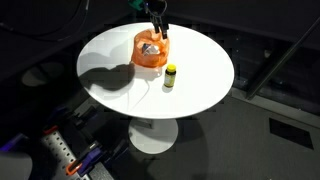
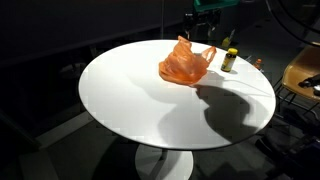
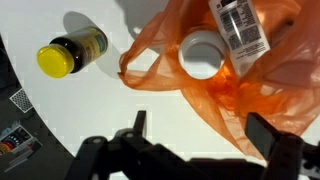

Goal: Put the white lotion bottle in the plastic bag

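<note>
The orange plastic bag (image 1: 150, 55) lies on the round white table (image 1: 195, 85), also in an exterior view (image 2: 183, 64) and the wrist view (image 3: 250, 85). The white lotion bottle (image 3: 215, 45) lies inside the bag's open mouth, its round white cap toward me and a barcode label beside it; it shows as a pale shape in the bag (image 1: 149, 45). My gripper (image 3: 205, 130) is open and empty, hovering above the bag; in both exterior views it hangs over the table's far side (image 1: 158, 22) (image 2: 212, 25).
A small dark jar with a yellow lid (image 3: 72, 53) lies on the table beside the bag, also seen in both exterior views (image 1: 170, 76) (image 2: 230, 60). The table edge and dark floor with clutter lie at the wrist view's left (image 3: 15, 120).
</note>
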